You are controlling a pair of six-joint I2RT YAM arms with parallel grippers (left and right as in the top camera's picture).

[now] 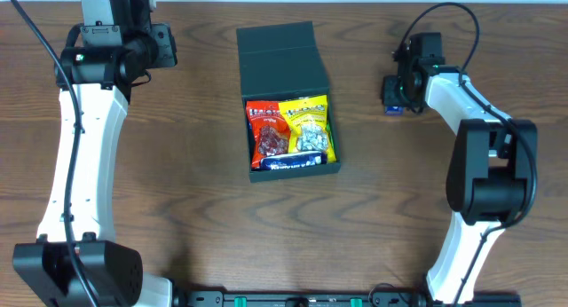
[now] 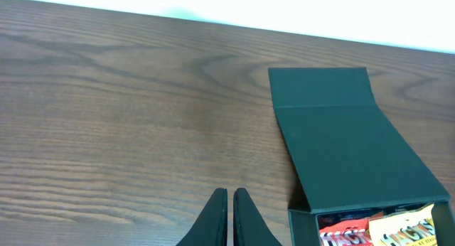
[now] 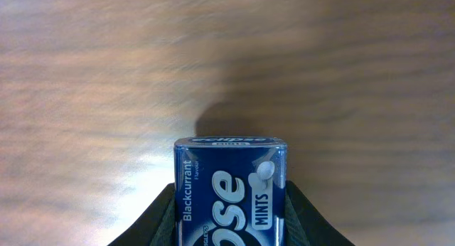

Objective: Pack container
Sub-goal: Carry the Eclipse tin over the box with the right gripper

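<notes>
we see left gripper (image 2: pixel 230 207) pinched shut, empty | right gripper (image 3: pixel 231 198) clamping blackcurrant mints tin (image 3: pixel 231 168) | container (image 1: pixel 282 63) open

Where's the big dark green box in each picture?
Overhead: the container sits top middle, lid open, with snack packets inside.
Left wrist: it fills the lower right, lid flap open.
Right wrist: not in it; only a blue mint tin shows.
Shared landmark: the brown wooden table, in all three.

container (image 1: pixel 282 66) open from above, snack packets (image 1: pixel 293 134) covering its floor, bare table (image 1: pixel 195 165) around
</notes>
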